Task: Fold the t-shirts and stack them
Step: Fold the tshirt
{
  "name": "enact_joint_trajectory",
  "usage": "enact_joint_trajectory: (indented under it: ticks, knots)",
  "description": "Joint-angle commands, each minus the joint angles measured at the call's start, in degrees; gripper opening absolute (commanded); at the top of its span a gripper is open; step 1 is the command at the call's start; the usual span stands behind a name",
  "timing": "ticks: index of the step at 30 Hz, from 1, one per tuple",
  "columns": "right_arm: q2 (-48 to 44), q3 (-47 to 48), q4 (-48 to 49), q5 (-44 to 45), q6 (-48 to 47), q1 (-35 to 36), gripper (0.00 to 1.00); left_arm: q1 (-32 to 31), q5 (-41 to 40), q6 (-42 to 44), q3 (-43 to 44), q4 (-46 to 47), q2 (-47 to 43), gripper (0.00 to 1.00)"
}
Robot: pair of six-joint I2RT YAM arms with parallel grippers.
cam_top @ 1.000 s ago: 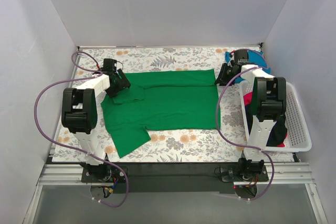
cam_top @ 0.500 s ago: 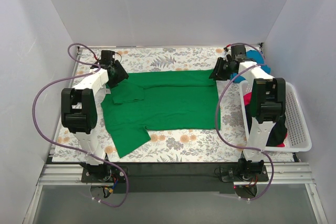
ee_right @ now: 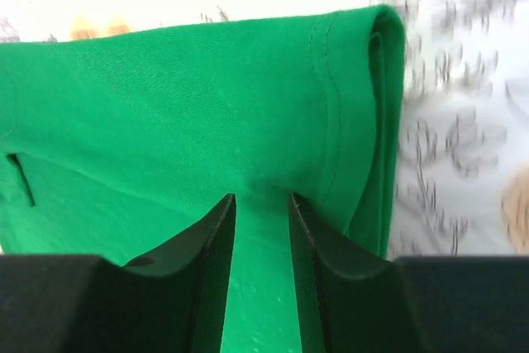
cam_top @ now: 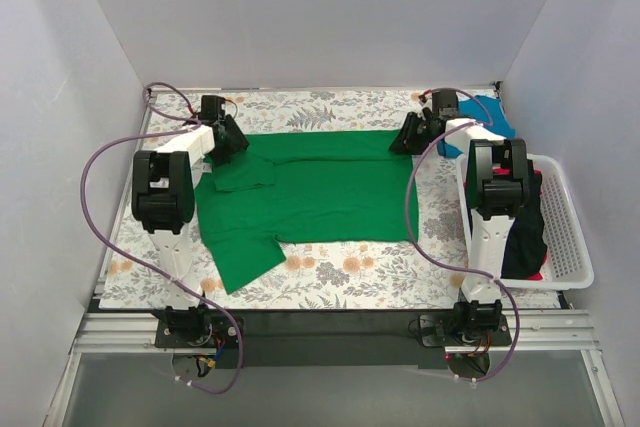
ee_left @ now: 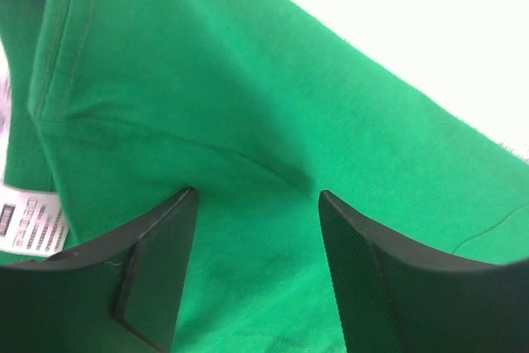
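Nearest the near edge, one sleeve of the bright green short-sleeved cotton t-shirt pokes out toward the near-left corner over the floral-printed bench cover. Along the right edge sits the white slotted plastic basket, holding a black shirt and a red-pink shirt bunched together.

The green shirt lies flat mid-bench. Its long axis runs parallel to the far edge, with the neck end toward the left edge and the hem end toward the right edge. The other sleeve appears to be folded in on top of the body.

The coming move turns on the shirt's far long edge, where each arm has one end. The left gripper is at the neck-end far corner and the right gripper at the hem-end far corner, so the cloth stretches between them and toward the near edge.

In the left wrist view the black fingers stand parted, with fabric spread in the gap, apparently loose. In the right wrist view the fingers are drawn close around a strip of cloth beside the stitched hem. I cannot tell whether they are actually pinching it.

A white sewn-in label shows at the neck, its print too blurred to read.

A teal-blue shirt lies at the far-right corner.
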Motion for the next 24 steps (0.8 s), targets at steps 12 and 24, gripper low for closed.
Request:
enact_joint_trajectory:
  ticks: [12, 24]
  knots:
    - [4.18, 17.41, -1.63, -4.53, -3.45, -2.47, 0.56, 0.79, -2.47, 9.77, 15.35, 0.76, 3.62, 0.80]
    - [-24.64, -8.51, -8.66, -0.66, -6.88, -2.12, 0.62, -16.08, -15.21, 15.49, -0.98, -3.10, -13.18, 0.48]
